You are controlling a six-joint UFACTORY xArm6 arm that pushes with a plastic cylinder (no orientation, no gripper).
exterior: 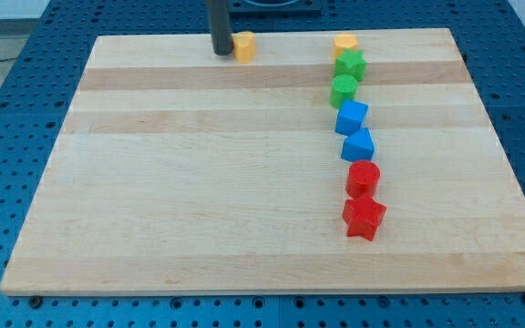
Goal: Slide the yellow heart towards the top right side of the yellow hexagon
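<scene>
Yellow heart (243, 46): at board's top edge, my tip (221, 52) touching its left side; no fingers, nothing held. Yellow hexagon (345, 44): well apart rightward. Push barely begun, judged.

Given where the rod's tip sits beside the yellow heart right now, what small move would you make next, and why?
I would probably push gently toward the view's right. My tip sits against the left side of the yellow heart, and the yellow hexagon lies well off to the right along the board's top edge, above the green blocks. The path between looks open.
</scene>
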